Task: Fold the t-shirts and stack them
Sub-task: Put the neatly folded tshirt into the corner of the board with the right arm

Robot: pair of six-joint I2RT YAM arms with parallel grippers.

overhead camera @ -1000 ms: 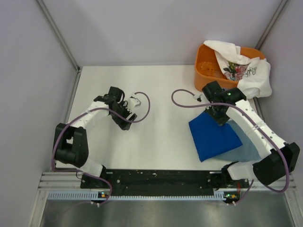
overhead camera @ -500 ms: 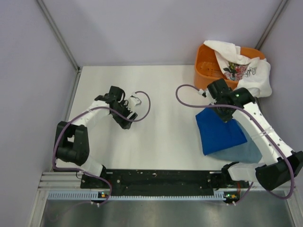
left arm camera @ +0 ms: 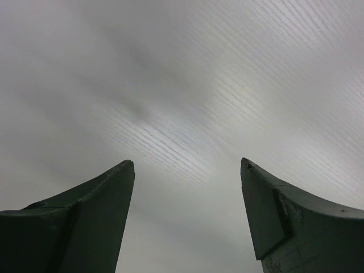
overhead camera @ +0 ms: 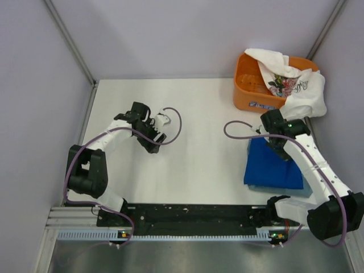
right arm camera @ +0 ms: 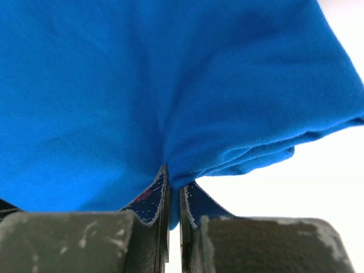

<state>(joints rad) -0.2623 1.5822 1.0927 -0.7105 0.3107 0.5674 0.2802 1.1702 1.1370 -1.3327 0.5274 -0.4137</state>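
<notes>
Right gripper (right arm camera: 173, 196) pinched shut on folded royal-blue tee (overhead camera: 272, 168), at right of table (overhead camera: 199, 114) near orange basket (overhead camera: 243, 94). Cloth's soft, light, floppy: you should grip the folded edge through all layers or it likely spills open. Left gripper (left arm camera: 187, 216) wide, empty

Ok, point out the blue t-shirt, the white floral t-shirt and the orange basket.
blue t-shirt (overhead camera: 264, 170), top view, folded middle.
white floral t-shirt (overhead camera: 282, 85), top view, floral print.
orange basket (overhead camera: 240, 91), top view, left wall.
</notes>
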